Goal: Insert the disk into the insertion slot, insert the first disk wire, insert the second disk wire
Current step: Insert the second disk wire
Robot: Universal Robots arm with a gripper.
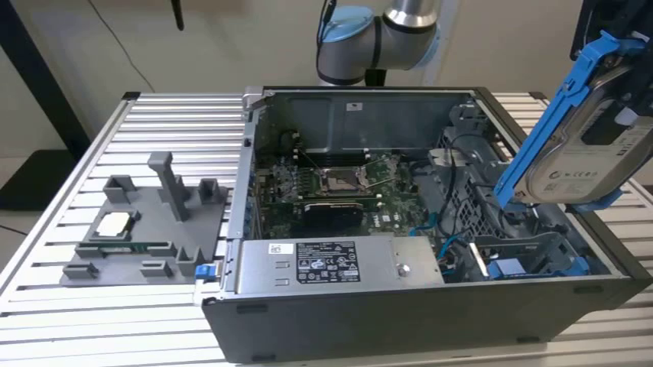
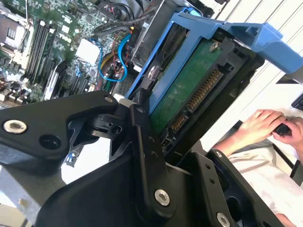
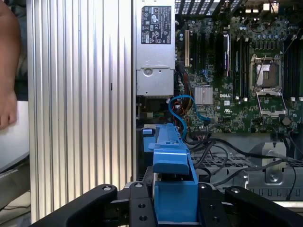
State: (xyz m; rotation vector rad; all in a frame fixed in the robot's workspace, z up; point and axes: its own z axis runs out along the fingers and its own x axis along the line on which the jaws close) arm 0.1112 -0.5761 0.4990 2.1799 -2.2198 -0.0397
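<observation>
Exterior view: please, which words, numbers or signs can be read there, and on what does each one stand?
White label on the disk: print too small to read.
Label on the power-supply box: print and small signs too small to read.
Green motherboard: "DELL".

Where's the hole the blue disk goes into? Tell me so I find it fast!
Find the big open computer case on the ribbed table. Along its near side lies a grey labelled power-supply box; the insertion slot is the grey bay just to that box's right in the exterior view. Bright blue plastic pieces inside set it apart from the holey metal cage beyond it.
</observation>
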